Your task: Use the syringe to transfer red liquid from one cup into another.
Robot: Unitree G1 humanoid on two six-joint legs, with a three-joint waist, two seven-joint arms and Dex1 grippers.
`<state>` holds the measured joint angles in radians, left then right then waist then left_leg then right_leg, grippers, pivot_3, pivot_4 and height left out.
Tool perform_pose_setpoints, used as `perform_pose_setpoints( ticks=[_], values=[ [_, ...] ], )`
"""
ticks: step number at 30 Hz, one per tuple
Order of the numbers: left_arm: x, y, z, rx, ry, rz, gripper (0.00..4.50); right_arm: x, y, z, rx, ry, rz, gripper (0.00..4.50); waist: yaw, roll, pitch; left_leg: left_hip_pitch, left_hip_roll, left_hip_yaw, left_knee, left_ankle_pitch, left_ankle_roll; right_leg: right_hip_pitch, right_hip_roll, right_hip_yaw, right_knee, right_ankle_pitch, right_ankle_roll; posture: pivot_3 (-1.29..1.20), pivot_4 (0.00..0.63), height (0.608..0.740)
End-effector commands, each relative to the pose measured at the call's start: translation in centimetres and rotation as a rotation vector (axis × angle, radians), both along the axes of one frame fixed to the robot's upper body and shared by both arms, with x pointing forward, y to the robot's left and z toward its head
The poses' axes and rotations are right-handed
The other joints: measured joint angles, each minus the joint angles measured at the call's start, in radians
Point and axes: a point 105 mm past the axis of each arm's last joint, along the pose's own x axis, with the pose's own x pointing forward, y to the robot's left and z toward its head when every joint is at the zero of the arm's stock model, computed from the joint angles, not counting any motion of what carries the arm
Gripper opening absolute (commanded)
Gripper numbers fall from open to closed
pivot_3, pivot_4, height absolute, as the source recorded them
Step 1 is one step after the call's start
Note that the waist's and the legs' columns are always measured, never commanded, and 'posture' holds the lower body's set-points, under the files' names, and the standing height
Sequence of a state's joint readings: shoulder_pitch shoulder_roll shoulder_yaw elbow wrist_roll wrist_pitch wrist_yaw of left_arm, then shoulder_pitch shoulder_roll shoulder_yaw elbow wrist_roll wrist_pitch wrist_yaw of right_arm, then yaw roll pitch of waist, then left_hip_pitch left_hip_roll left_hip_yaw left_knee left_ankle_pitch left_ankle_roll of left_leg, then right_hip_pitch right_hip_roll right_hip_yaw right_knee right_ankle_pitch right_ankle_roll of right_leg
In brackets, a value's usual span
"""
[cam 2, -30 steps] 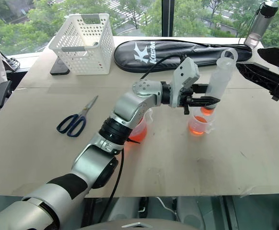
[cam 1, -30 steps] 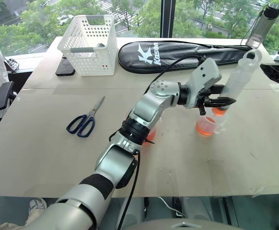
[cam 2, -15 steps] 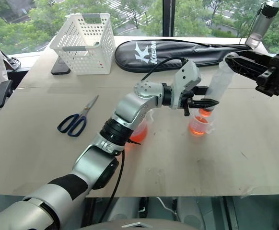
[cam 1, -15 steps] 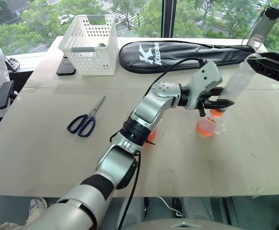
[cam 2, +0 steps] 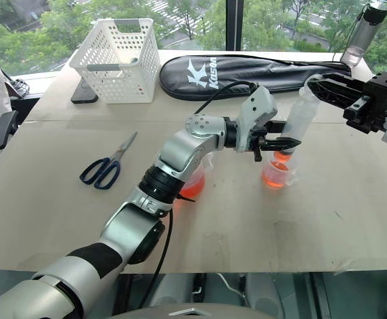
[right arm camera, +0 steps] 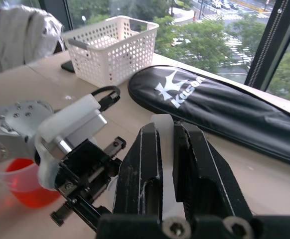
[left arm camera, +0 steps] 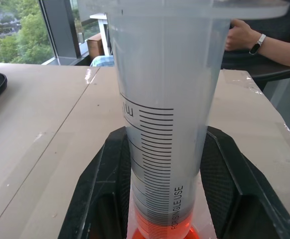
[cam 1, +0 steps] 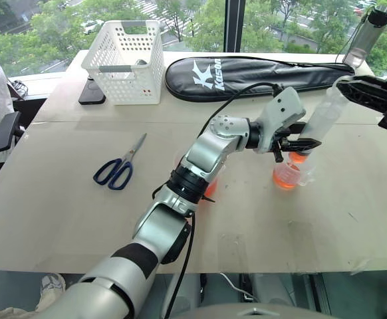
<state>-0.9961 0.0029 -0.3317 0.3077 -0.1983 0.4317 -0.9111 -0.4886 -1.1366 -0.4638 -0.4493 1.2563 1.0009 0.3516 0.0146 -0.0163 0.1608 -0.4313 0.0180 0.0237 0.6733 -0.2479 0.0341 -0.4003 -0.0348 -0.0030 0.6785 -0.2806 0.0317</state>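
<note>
Holding the big clear plastic syringe [cam 1: 323, 119] in your left gripper [cam 1: 298, 143], right gripper [cam 2: 328, 88] pinching its plunger, you've yet to empty it into the small handled cup [cam 1: 288, 174].

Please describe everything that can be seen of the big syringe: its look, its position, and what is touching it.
The syringe is a thick tube of cloudy clear plastic with black measuring lines and a wide flange at the top. It stands tilted over the small cup, with a little red liquid at its low end. The left gripper holds its lower part between two black fingers, and the right gripper is shut on its top end.
</note>
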Motion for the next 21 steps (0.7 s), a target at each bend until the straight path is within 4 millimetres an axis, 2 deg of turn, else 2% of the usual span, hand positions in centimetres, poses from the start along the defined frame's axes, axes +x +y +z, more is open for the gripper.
perform_pose_setpoints(
  ticks=[1,5,10,14,21],
  values=[
    [-1.4,-1.0,1.3,-0.038,-0.042,-0.06,1.37,0.2,-1.2,0.8,-0.165,-0.064,-0.115,0.05,0.0,0.0,0.0,0.0,0.0,0.0,0.0,0.0,0.0,0.0,0.0,0.0,0.0,0.0,0.0,0.0,0.15,0.724],
    [-1.4,-1.1,1.3,-0.039,-0.04,-0.057,1.37,-0.2,-0.5,0.9,-0.201,-0.062,-0.083,0.05,0.0,0.0,0.0,0.0,0.0,0.0,0.0,-0.001,0.001,0.0,0.0,0.0,0.0,0.0,0.0,0.0,0.15,0.724],
    [-1.6,-1.1,1.2,-0.04,-0.037,-0.058,1.37,0.0,-0.6,1.2,-0.235,-0.089,-0.11,2.23,0.0,0.0,0.0,0.0,0.0,0.0,0.0,0.0,0.001,0.0,0.0,0.0,0.0,0.0,0.0,0.0,0.15,0.724],
    [-1.7,-1.1,1.2,-0.039,-0.034,-0.057,1.37,0.0,-0.8,1.8,-0.23,-0.113,-0.15,2.23,0.0,0.0,0.0,0.0,0.0,0.0,0.0,0.0,0.0,0.0,-0.001,0.0,0.0,0.0,0.0,0.0,0.15,0.724],
    [-1.8,-1.1,1.2,-0.04,-0.027,-0.045,1.37,-0.2,-1.2,2.1,-0.321,-0.119,-0.222,2.23,0.0,0.0,0.0,0.0,0.0,0.0,0.0,0.001,-0.001,0.0,-0.001,0.0,0.0,0.0,0.0,0.0,0.15,0.724]
  ],
)
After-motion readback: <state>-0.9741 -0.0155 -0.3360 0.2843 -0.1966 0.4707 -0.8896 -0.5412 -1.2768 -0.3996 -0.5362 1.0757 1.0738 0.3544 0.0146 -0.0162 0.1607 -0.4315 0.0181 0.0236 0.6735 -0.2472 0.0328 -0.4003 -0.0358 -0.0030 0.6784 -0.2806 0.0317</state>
